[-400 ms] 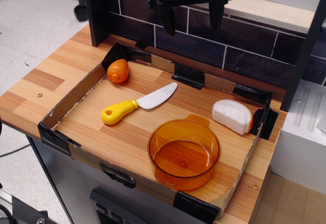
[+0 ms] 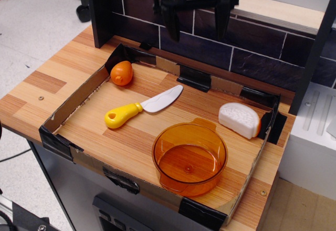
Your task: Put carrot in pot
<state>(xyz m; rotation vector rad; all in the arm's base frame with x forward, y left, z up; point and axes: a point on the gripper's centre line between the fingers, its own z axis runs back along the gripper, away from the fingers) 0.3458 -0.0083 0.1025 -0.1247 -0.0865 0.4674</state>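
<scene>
The carrot, a small stubby orange toy, lies in the far left corner of the cardboard tray. The pot, round and translucent amber with tab handles, stands empty at the tray's front right. My gripper hangs high at the top of the view, above the tray's back edge and in front of the dark brick wall. Its two black fingers are spread apart and hold nothing. It is well to the right of and above the carrot.
A toy knife with a yellow handle lies in the tray's middle, between carrot and pot. A white wedge-shaped toy lies at the right. A black post rises at the back left; a white unit stands to the right.
My gripper has stayed in about the same place at the top of the view. The objects in the tray have not moved.
</scene>
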